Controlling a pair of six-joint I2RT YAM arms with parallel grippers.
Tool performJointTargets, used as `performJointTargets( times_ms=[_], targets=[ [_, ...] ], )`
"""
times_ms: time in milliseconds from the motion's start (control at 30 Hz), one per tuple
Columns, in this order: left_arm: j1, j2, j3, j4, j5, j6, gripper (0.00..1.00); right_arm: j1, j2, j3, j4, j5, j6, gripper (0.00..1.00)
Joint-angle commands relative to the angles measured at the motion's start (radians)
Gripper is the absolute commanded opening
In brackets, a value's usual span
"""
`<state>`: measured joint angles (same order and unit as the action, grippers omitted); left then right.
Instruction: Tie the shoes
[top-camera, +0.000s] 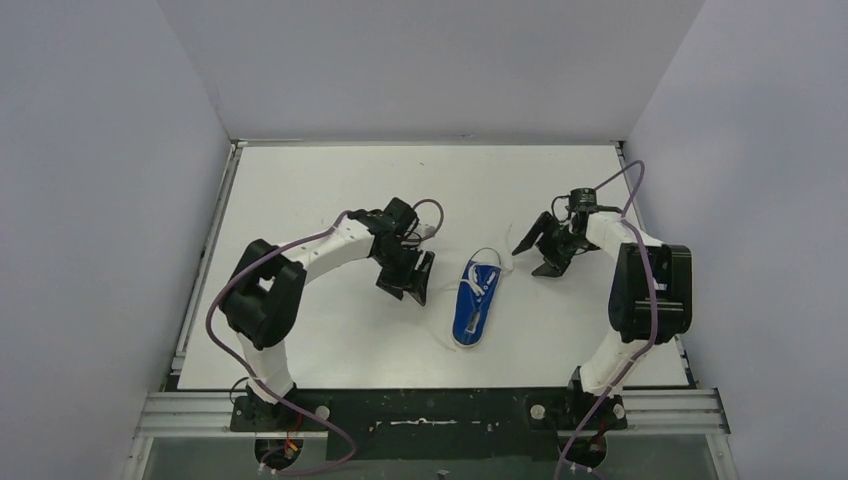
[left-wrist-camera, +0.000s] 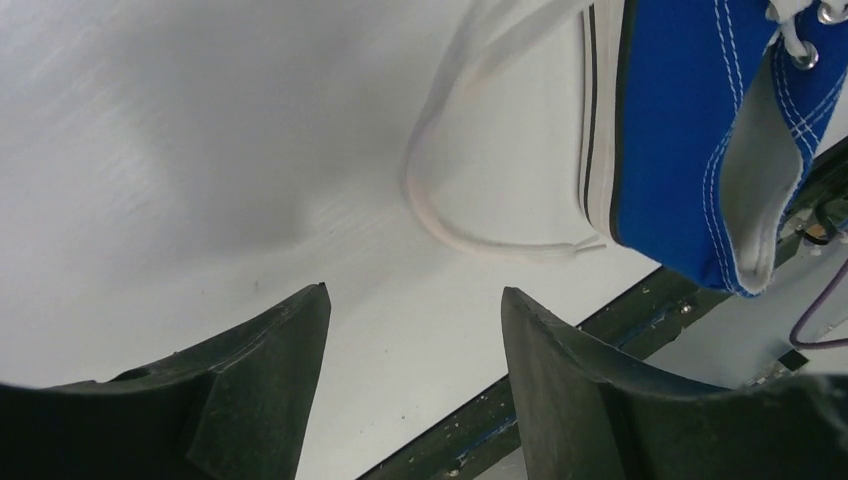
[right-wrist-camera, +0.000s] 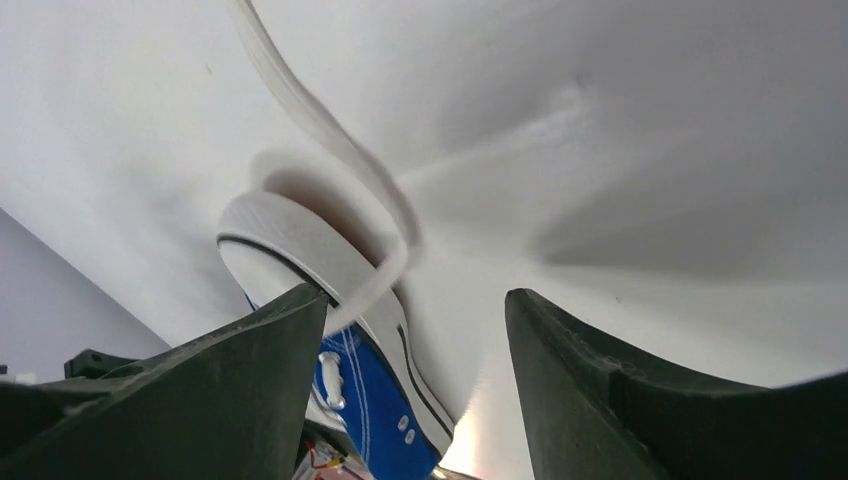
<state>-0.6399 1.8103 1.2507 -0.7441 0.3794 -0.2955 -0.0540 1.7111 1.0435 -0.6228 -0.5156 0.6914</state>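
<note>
Lying on white tabletop (top-camera: 330, 200) between grey walls (top-camera: 100, 200), blue sneaker (top-camera: 475, 300); left gripper (left-wrist-camera: 415, 300), right gripper (right-wrist-camera: 415, 295) both spread wide, empty.

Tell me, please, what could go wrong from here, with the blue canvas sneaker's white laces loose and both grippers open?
1. The thin white lace lies flat on the white table, ahead of the empty left gripper; a pinch may miss it or scrape the surface.
2. Near the right gripper, the lace curls against the toe of the small blue canvas sneaker; closing could snag the rubber and drag the unheld shoe.
</note>
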Motion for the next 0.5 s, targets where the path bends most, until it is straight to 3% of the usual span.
performJointTargets(
  times_ms=[0, 233, 467],
  targets=[
    [-0.06, 0.069, 0.097, 0.001, -0.093, 0.037, 0.61, 0.083, 0.102, 0.194, 0.001, 0.139, -0.029, 0.67],
    [-0.122, 0.127, 0.118, -0.02, -0.27, 0.056, 0.51, 0.244, 0.279, 0.48, -0.21, 0.501, -0.167, 0.58],
    [-0.151, 0.198, 0.157, -0.067, -0.399, 0.042, 0.35, 0.341, 0.335, 0.495, -0.221, 0.725, -0.239, 0.44]
  ],
)
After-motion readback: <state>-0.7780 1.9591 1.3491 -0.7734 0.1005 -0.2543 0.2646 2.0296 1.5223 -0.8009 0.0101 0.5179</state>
